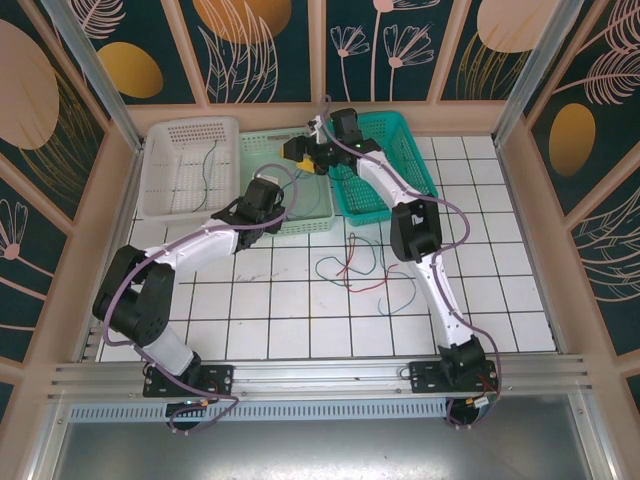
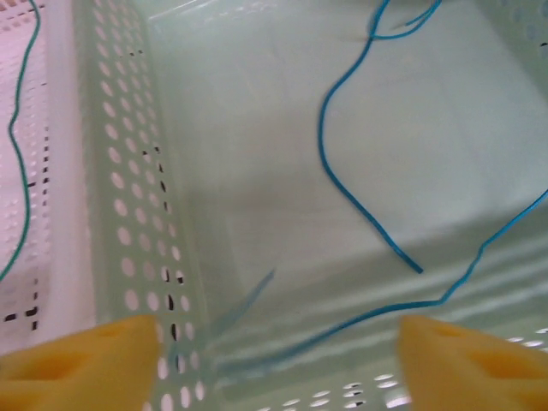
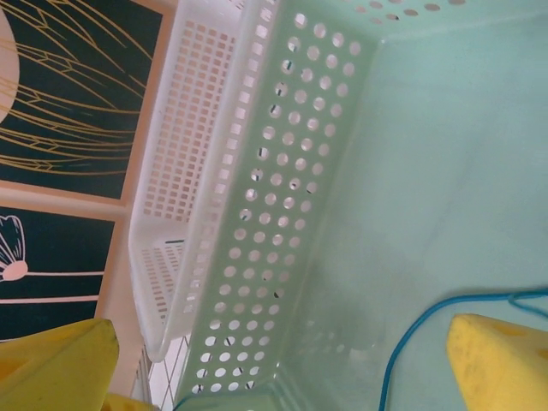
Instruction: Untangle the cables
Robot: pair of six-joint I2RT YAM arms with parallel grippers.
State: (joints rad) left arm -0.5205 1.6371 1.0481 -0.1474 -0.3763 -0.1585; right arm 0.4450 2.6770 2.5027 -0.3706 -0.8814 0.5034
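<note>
tangle of red/green/dark cables (image 1: 350,266) on tiles (image 1: 260,300) in top view, nearer right arm (image 1: 425,260) than left arm (image 1: 190,250); both reach past it over pale green basket (image 1: 312,224). left wrist: left gripper (image 2: 278,364) wide open, empty, blue cable (image 2: 342,180) just ahead, running away from it. right wrist: right gripper (image 3: 278,368) spread too, holding nothing, blue end near one pad (image 3: 505,360).

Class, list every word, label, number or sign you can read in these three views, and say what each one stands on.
No text can be read.
The wall panels carry leaf and flower patterns, no words.
The white basket, pale green basket and teal basket show no labels.
Any marks on the arm bases are too small to read.
</note>
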